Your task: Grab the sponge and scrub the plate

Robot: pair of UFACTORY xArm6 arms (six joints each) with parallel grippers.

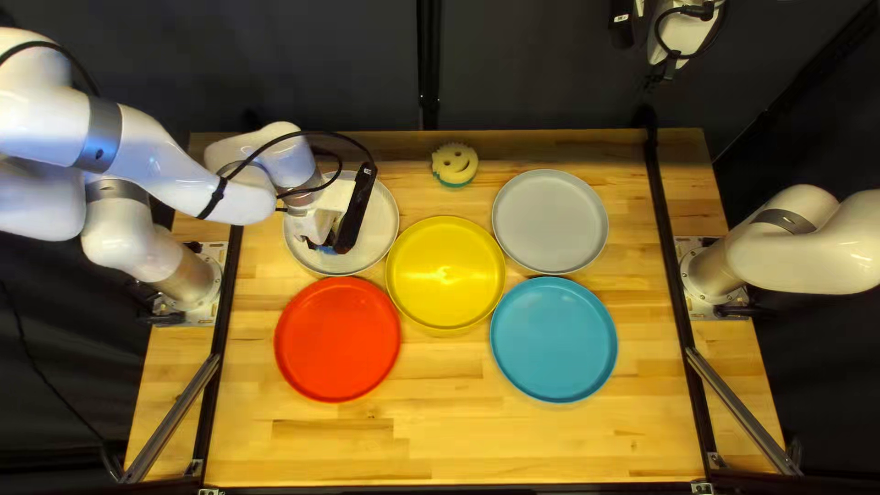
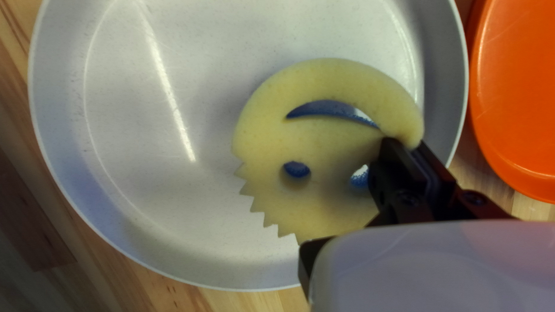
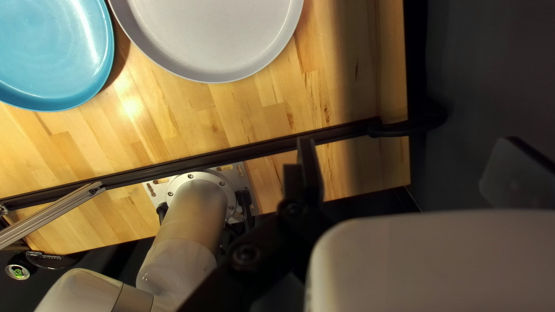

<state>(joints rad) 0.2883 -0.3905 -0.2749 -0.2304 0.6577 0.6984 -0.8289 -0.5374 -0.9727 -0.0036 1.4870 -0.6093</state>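
Note:
A yellow smiley-face sponge [image 2: 312, 147] with a blue underside lies flat in the pale grey plate [image 2: 130, 130], toward the side nearest the orange plate. My left gripper [image 2: 351, 212] is shut on the sponge, with one black finger [image 2: 403, 182] at its edge by the mouth and the other right beside it. In the top left view the same gripper [image 1: 330, 244] is down inside this plate [image 1: 378, 220] at the back left, and only a blue sliver of the sponge [image 1: 327, 250] shows. My right gripper [image 3: 407, 173] hangs open high over the table's right edge, holding nothing.
A second smiley sponge [image 1: 454, 165] with a green base sits at the back centre. A yellow plate [image 1: 445, 271] lies mid-table, an orange plate [image 1: 337, 337] front left, a blue plate [image 1: 553, 337] front right and a grey plate [image 1: 550, 220] back right.

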